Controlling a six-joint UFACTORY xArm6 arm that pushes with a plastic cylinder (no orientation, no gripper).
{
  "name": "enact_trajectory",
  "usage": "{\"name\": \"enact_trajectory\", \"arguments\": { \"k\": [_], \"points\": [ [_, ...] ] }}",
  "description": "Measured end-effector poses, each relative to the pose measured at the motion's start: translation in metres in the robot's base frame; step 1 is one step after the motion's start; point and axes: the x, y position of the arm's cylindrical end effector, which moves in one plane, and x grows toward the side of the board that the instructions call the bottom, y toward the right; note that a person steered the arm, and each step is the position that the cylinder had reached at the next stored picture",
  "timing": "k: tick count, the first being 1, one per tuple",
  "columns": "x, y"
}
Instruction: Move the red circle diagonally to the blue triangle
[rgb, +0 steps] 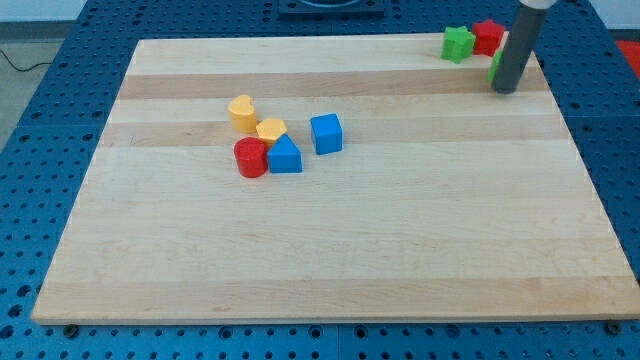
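Note:
The red circle stands left of centre on the wooden board, touching the left side of the blue triangle. A yellow block touches them from above. My tip is far off at the view's top right, near the board's top right corner. It touches neither the red circle nor the blue triangle.
A blue cube sits right of the triangle. A yellow heart-like block lies up-left of the cluster. A green block and a red block sit at the top right edge. Another green block is mostly hidden behind the rod.

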Motion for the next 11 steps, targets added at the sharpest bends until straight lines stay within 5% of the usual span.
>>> {"name": "enact_trajectory", "arguments": {
  "k": [2, 4, 5, 7, 8, 9, 10, 11],
  "points": [
    [-0.029, 0.000],
    [0.074, -0.011],
    [0.146, -0.082],
    [0.220, -0.349],
    [0.201, -0.450],
    [0.148, -0.489],
    [0.101, -0.485],
    [0.100, -0.426]
  ]
}}
